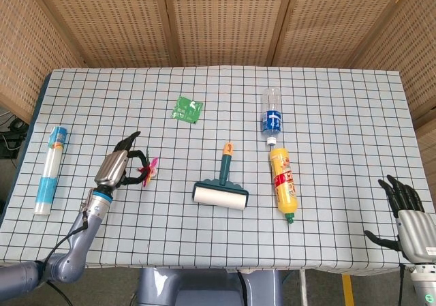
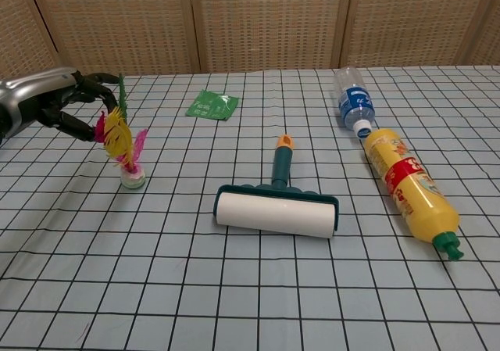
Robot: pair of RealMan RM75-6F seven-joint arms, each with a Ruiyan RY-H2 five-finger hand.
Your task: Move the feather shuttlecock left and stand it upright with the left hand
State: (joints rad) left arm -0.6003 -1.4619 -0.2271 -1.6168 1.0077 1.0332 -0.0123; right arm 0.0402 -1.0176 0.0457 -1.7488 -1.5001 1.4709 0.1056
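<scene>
Feather shuttlecock (image 2: 125,143) stands upright on the table (image 2: 234,288), left hand (image 2: 55,101) fingertips pinching its feather tops; right hand (image 1: 409,214) spread, idle.

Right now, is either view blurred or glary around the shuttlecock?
Head view: sharp, evenly lit; the shuttlecock is small beside the left hand. Chest view: crisp feathers, soft shadows only, no glare; the left hand is cut off at the frame edge.
</scene>
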